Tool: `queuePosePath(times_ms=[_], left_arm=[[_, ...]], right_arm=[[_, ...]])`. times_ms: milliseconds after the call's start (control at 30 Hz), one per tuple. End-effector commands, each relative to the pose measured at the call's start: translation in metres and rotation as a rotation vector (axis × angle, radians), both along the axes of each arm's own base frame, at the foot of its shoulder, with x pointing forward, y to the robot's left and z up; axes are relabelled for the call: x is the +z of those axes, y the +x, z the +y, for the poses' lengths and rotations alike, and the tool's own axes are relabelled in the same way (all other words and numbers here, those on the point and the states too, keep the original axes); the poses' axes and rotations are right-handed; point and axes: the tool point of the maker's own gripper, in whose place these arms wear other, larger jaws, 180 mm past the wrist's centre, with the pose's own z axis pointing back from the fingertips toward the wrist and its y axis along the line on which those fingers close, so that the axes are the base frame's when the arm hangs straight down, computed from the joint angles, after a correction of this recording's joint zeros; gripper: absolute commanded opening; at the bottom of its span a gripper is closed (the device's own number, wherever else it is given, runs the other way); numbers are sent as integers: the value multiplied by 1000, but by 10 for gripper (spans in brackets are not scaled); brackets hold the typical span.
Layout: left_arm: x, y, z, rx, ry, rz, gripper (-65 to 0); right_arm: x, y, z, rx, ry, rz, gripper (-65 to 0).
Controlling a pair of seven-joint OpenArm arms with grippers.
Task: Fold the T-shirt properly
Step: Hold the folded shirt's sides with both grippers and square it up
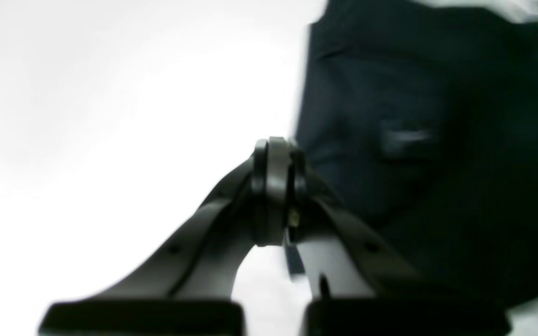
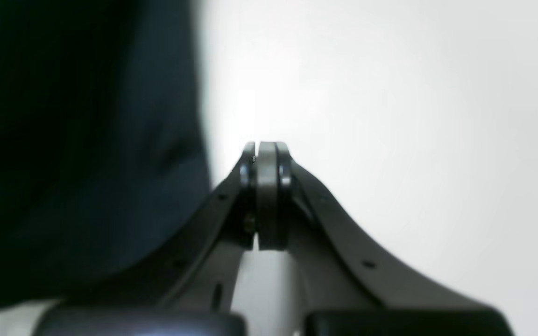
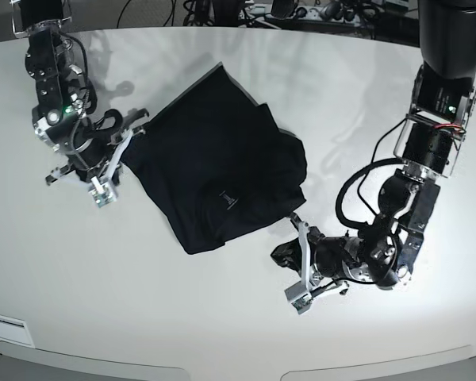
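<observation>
- Lying crumpled at centre frame on the white table (image 3: 222,325), the T-shirt (image 3: 214,171) is partly folded, untidily.
- Left claw (image 1: 276,154) and right claw (image 2: 266,154): both pressed together, holding nothing, flanking the cloth.
- Next move likely requires reopening on a hem.
- Cables (image 3: 222,12) along top edge; no obstruction.

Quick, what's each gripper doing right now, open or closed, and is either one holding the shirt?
Left gripper: closed, empty, beside the edge of the T-shirt.
Right gripper: closed, empty, over bare table next to the T-shirt.
</observation>
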Motion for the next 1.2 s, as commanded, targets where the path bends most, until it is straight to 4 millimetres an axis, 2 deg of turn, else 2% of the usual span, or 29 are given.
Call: queuePosePath(times_ms=[0, 67, 133, 300, 400, 467, 600, 800, 900, 1033, 1167], left_arm=[[14, -6, 2, -16, -23, 14, -650], [12, -23, 15, -41, -13, 56, -650], [0, -41, 29, -42, 8, 86, -650], [-56, -102, 43, -58, 73, 221, -650], [-81, -124, 43, -46, 68, 263, -650], [-90, -131, 43, -37, 66, 261, -650], [-98, -117, 53, -22, 134, 142, -650], [-96, -87, 67, -10, 221, -44, -650], [-90, -75, 60, 3, 180, -69, -650], [-85, -57, 40, -5, 125, -91, -650], [-84, -34, 33, 15, 123, -105, -650]], right_arm=[[19, 12, -3, 10, 7, -69, -650], [28, 19, -4, 29, 11, -95, -650], [30, 23, -5, 37, 5, -98, -650], [-1, 17, -11, 49, 4, -9, -650], [-17, 11, -10, 66, 28, 47, -650], [-22, 4, -6, 78, 57, 79, -650], [-32, -15, 12, 120, 145, 140, -650], [-44, -50, 34, 147, 205, 197, -650], [-44, -63, 48, 140, 245, 205, -650], [-45, -75, 67, 137, 300, 216, -650], [-41, -84, 82, 136, 328, 221, -650]])
